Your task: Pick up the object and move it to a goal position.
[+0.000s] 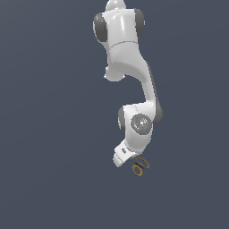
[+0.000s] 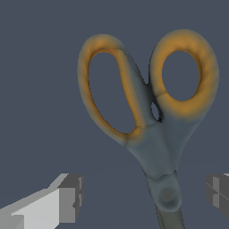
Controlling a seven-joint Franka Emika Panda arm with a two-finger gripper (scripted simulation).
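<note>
The object, a small pair of scissors (image 2: 152, 134) with two orange loop handles and dark grey blades, fills the wrist view. Its pivot lies between my fingers and its blades run out of the picture. My gripper (image 2: 144, 196) is open, with one fingertip (image 2: 71, 197) on each side of the pivot and a gap to the scissors on both sides. In the exterior view the orange handles (image 1: 140, 166) poke out just beside the arm's white hand (image 1: 123, 154), low over the floor. The fingers themselves are hidden there.
A plain dark blue-grey floor (image 1: 49, 179) surrounds the arm on all sides. The white arm (image 1: 129, 67) reaches down from the top of the exterior view. No other objects show.
</note>
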